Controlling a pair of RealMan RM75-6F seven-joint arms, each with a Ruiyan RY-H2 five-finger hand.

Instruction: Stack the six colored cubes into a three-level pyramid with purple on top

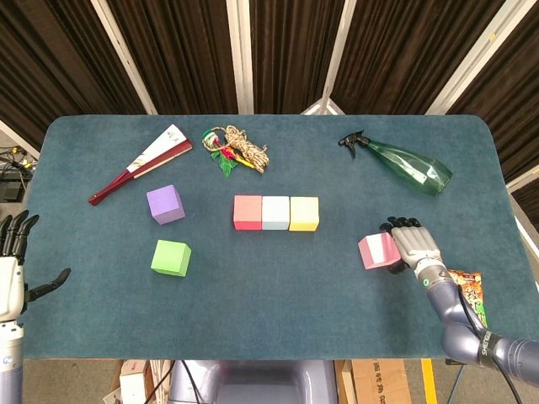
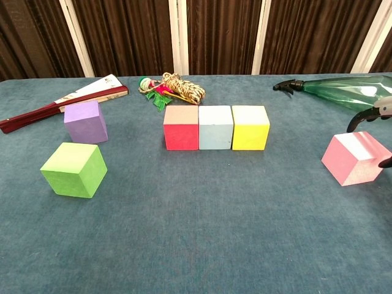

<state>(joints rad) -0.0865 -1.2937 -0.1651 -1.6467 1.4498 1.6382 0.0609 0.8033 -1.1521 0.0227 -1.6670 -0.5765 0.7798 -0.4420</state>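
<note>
Left hand (image 1: pixel 10 265): at the near left corner, just off the table (image 1: pixel 278 311) edge, fingers spread apart, holding nothing.

Right hand (image 1: pixel 413 246): near the right edge, open at the right side of the pink cube (image 1: pixel 376 251), fingers by its far side and thumb by its near side. The cube rests on the table; whether the hand grips it or only touches it cannot be told.

Green cube (image 2: pixel 74 169): left half, nearer the near edge, alone. Purple cube (image 2: pixel 86 121): just behind it, apart.

Table centre: red cube (image 2: pixel 181 127), light blue cube (image 2: pixel 215 127) and yellow cube (image 2: pixel 250 127) in one row, sides touching.

Toward the far edge: folded fan (image 1: pixel 141 163) at left, rope bundle (image 1: pixel 236 149) beside it, green spray bottle (image 1: pixel 402 166) lying at right.
</note>
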